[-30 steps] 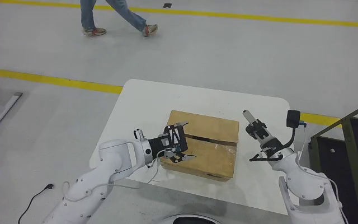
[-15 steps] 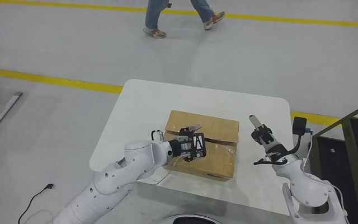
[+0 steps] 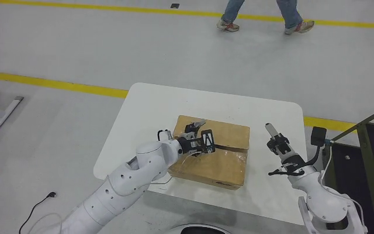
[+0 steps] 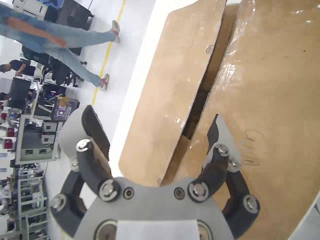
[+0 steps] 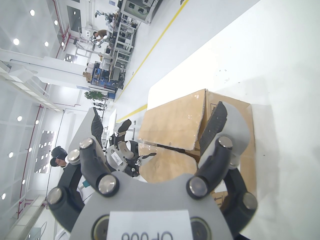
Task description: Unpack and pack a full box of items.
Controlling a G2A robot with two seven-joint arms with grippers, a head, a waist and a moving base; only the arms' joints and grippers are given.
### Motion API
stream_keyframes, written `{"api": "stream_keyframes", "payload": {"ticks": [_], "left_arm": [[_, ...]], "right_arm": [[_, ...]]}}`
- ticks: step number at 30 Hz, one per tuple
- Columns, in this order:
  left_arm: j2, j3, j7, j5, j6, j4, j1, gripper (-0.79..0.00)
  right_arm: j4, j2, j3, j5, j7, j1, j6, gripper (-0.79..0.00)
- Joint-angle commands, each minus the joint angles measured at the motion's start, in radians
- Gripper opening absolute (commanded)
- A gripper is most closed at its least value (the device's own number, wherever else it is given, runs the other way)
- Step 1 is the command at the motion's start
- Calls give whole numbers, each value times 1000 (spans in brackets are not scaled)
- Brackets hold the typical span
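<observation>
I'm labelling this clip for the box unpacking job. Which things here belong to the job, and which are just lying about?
Job in hand:
- cardboard box, top flaps slightly parted
- left gripper, open over the flap seam
- right gripper, open, beside the box

Just about:
- white table, mere support
- yellow floor line
- black cable on the floor

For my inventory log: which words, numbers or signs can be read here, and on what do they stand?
None reads surely.
Dark handwritten scribble on the brown cardboard box: unclear.
Small round stamp on its flap: too small.
White label behind the right claw: upside down, cut off.
</observation>
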Motion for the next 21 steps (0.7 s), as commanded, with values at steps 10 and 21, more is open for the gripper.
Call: {"api": "stream_keyframes", "payload": {"ticks": [10,21], "left_arm": [[-21,39,55,204,22,77,-45,-52],[-51,24,115,265,130,156,-83,-18]], "right_arm": [[-4,0,32,-4,-43,-32,24,0],[-2,-4,20,2,-76,-44,32,0]]}}
